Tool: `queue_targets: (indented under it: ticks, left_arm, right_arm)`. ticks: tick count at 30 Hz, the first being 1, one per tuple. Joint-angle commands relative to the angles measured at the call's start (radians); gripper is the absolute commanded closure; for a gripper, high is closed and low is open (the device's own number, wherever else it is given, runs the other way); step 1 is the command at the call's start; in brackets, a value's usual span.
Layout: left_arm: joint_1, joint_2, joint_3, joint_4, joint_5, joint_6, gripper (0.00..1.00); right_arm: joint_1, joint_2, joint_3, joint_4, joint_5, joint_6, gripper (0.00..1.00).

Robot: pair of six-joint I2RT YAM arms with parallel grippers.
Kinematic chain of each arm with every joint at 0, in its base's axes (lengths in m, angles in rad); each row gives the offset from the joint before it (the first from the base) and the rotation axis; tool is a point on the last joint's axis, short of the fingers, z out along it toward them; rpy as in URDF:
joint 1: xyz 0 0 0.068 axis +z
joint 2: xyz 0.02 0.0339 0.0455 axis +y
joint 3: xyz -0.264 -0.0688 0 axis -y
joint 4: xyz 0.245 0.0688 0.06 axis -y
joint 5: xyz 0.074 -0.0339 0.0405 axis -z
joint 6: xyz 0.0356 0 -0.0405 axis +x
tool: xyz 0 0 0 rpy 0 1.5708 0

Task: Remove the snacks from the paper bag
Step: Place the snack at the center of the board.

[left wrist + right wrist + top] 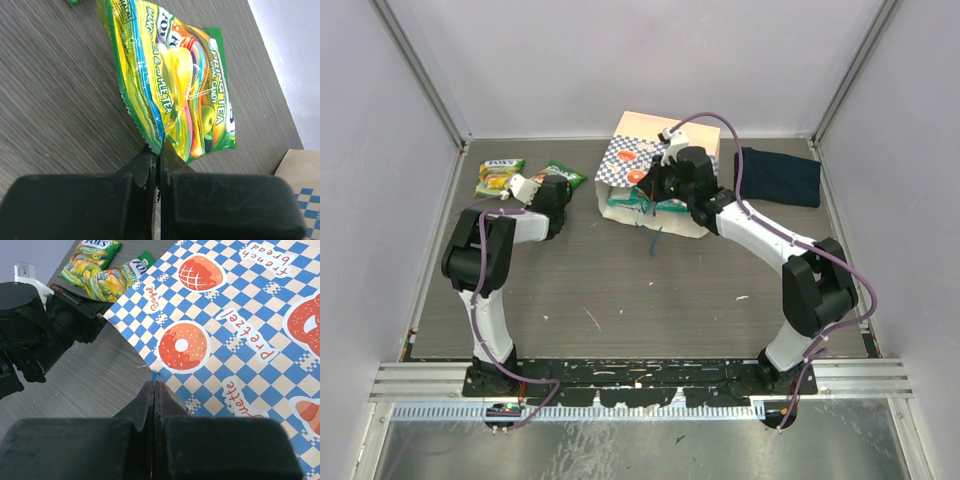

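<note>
Flanking the paper bag (665,133): snacks (500,176) left; navy cloth (778,176) right.

Snack pkt (565,177) L of bag (645,130)

Glossy, crinkled plastic candy packet (175,85), matt printed paper bag (240,340), dull grey wood-grain table (60,110), matt dark woven cloth (778,176)

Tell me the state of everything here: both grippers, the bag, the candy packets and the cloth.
Left gripper: shut on glossy green candy packet, pinching its edge.
Right gripper: shut on cream checkered paper bag, which lies on its side.
Second green packet: lying loose, ungripped.
Dark navy cloth: folded, untouched.
</note>
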Motion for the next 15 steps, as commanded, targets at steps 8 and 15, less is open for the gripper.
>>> queue_targets:
  ticks: [8,15]
  left_arm:
    - [-0.028,0.098,0.17,-0.17,-0.077,-0.269,1.0]
    - [-0.028,0.124,0.215,-0.149,-0.045,-0.283,0.36]
  right_arm:
    - [-0.003,0.005,0.03,0.055,-0.033,-0.006,0.99]
    - [-0.003,0.004,0.037,0.048,-0.038,-0.01,0.99]
